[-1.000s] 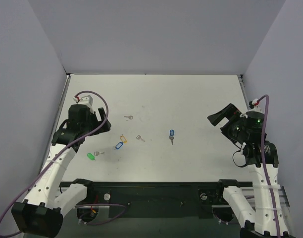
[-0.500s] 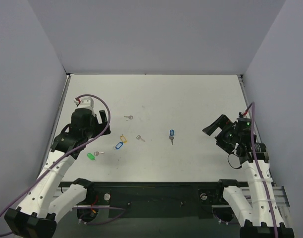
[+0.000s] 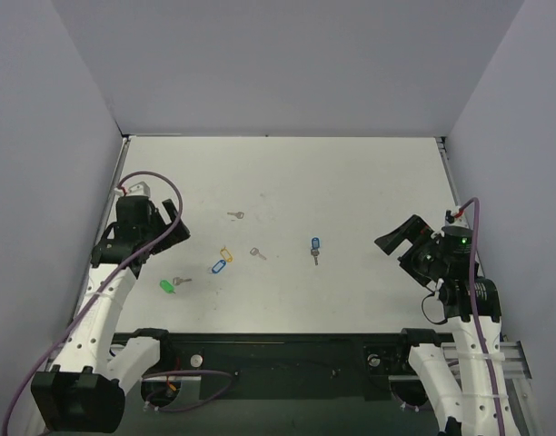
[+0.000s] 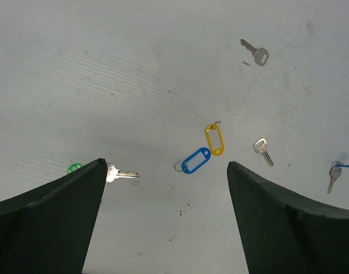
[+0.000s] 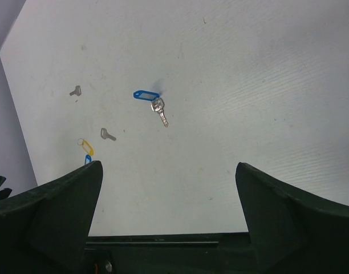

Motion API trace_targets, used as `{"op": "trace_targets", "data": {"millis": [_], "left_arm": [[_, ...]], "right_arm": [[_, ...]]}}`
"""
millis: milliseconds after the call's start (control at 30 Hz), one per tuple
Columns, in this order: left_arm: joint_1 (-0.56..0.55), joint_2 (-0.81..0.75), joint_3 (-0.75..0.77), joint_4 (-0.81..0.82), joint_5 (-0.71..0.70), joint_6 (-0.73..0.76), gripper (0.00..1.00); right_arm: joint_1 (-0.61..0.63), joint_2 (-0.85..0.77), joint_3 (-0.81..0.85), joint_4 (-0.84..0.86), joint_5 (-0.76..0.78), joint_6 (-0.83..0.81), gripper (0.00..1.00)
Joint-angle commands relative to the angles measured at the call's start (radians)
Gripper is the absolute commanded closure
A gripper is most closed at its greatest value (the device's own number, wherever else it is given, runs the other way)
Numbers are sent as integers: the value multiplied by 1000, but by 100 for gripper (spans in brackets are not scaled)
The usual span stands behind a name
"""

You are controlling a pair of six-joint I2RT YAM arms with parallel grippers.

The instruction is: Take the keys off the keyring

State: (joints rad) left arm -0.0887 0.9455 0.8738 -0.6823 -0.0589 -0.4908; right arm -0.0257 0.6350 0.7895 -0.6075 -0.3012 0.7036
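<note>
Top external has both arms out at the sides of the white counter [image 3: 351,182]. All the key stuff is scattered between them, closer to the left arm.

The left pincer [image 4: 165,168] is spread wide apart with nothing in it, hanging above the counter. Same deal with the right pincer [image 5: 169,168]: fingers apart, empty.

Left wrist view, between the fingers: a yellow tag [image 4: 215,139] and a blue tag [image 4: 196,160] lie just beside each other. Each has a little ring on one end and no key on it.

Two bare keys lie loose. The back key [image 4: 255,53] is off on its own, and the mid key [image 4: 264,151] is just right of the yellow tag.

The green tag [image 4: 75,168] peeks out by the left finger with a third key [image 4: 122,173] just beside it. Can't tell if those two are joined.

Toward the middle of the counter is a second blue tag [image 5: 143,94] with its own key [image 5: 159,110] touching one end; that pair looks attached.
</note>
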Motion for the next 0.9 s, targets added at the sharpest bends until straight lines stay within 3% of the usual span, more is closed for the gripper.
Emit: {"op": "trace_targets", "data": {"millis": [0,133,300,400,667,800,867], "left_arm": [[29,9,-9,67,113,-8,3],[-22,-4,-30,89,123,-55,3],[-260,13,-27,118,-18,-149,3],[-392,56,-16,180,-32,-166,3],[-594,186,-15,463,51,-39,3],[-631,283,14,533,59,30,3],[-635,335,40,566,172,81,3]], "right_arm": [[-3,-1,36,-23,-55,-19,4],[1,-4,30,-32,-64,-29,4],[18,-9,14,-34,-55,-6,6],[42,-11,10,-32,-50,3,7],[141,-49,-12,-38,-21,33,8],[213,-78,-33,-47,19,54,8],[228,-95,-42,-52,19,65,8]]}}
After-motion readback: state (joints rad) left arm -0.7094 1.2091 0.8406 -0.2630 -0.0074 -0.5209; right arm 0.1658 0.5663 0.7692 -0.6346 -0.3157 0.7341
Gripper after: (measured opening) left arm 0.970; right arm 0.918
